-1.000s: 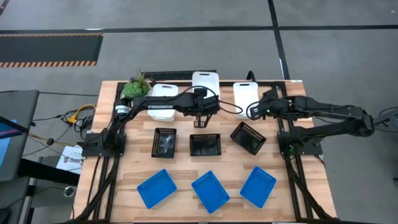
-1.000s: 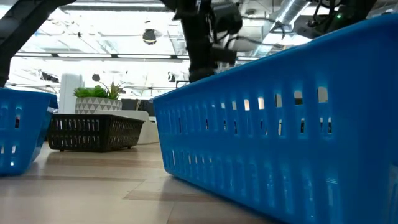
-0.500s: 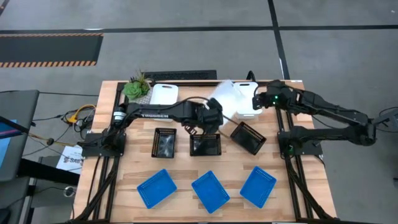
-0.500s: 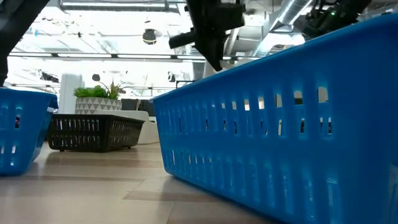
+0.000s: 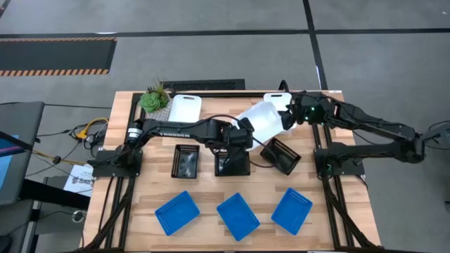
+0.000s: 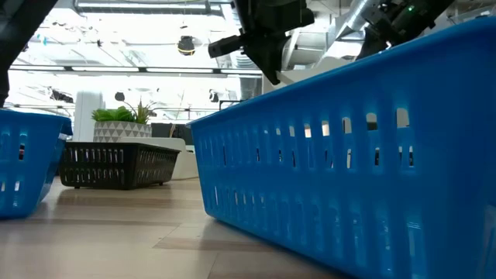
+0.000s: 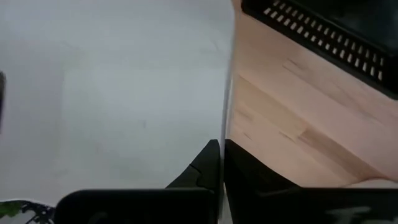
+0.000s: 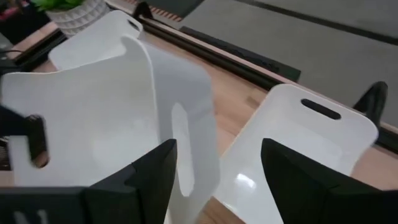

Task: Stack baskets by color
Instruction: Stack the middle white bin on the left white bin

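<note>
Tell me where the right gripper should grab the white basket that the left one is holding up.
Probably the slotted end wall of the white basket, approached from the robot's right. The basket hangs tilted with that thin wall turned toward the open right gripper, so one finger can go inside and one outside. The left gripper pinches the opposite side, which leaves this end free.

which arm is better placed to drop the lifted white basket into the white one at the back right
Left. The left gripper is shut on the tilted white basket, already beside the back-right white basket. The right gripper is open, holding nothing, near both.
</note>
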Tool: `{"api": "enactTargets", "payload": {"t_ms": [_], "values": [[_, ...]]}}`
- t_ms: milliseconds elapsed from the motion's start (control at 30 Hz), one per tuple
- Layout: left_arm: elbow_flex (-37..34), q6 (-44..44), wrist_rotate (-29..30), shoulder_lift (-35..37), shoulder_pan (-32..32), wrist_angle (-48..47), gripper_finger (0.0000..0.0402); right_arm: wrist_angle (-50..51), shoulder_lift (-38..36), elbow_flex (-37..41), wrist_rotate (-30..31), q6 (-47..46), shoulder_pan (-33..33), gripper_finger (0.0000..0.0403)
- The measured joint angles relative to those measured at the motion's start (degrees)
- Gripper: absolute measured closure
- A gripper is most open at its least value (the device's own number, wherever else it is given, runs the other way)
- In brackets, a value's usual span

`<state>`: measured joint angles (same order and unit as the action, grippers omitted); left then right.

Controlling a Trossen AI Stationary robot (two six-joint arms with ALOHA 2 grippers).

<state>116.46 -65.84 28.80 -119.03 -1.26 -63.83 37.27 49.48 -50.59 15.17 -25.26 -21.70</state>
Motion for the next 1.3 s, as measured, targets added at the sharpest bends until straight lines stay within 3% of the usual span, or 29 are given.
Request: {"api": "enactTargets", "payload": {"t_ms": [833, 1300], "values": [[0.0, -1.0, 0.0, 0.0, 0.5, 0.6, 0.0401, -3.9, -7.5, 0.0, 2.7, 2.7, 3.1, 0.0143], [0.0, -4.2, 3.5, -0.1, 0.4, 4.8, 0.0401, 0.2, 2.8, 0.0, 2.8, 3.5, 4.0, 0.0143]]}}
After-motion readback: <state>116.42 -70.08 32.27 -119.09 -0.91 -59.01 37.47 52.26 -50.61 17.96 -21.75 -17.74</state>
